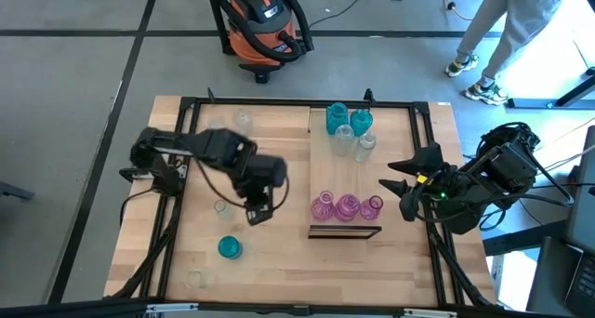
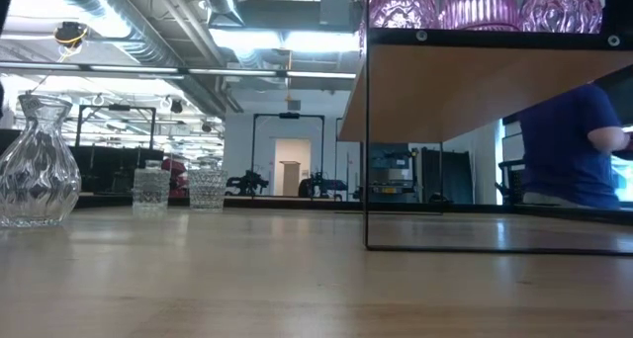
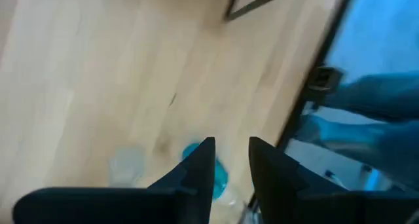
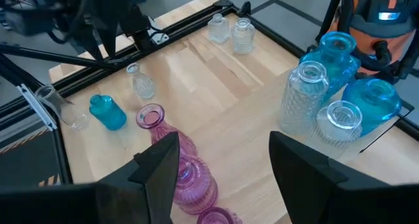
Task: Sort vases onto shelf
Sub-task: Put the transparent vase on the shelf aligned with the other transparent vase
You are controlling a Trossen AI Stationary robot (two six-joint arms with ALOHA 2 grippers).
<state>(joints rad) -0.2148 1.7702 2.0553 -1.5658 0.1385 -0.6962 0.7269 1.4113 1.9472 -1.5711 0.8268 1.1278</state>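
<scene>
The shelf (image 1: 346, 174), a light-wood board, stands raised on a thin black frame (image 2: 367, 140) right of the table's middle. Three pink vases (image 1: 347, 206) stand at its near end. Teal vases (image 1: 337, 118) and clear vases (image 1: 366, 143) stand at its far end. On the tabletop a teal vase (image 1: 229, 247) and clear vases (image 1: 221, 206) stand on their bases. My left gripper (image 1: 257, 211) hangs above the table left of the shelf, pointing down, narrowly open and empty (image 3: 231, 152). My right gripper (image 1: 400, 183) waits open beside the shelf's right side (image 4: 222, 152).
More clear vases stand at the table's far left (image 1: 244, 119) and near left corner (image 1: 195, 279). A black frame (image 1: 279, 102) rims the table. An orange shop vacuum (image 1: 265, 20) and a person's legs (image 1: 493, 48) are on the floor beyond. A person in blue (image 2: 574, 145) sits behind.
</scene>
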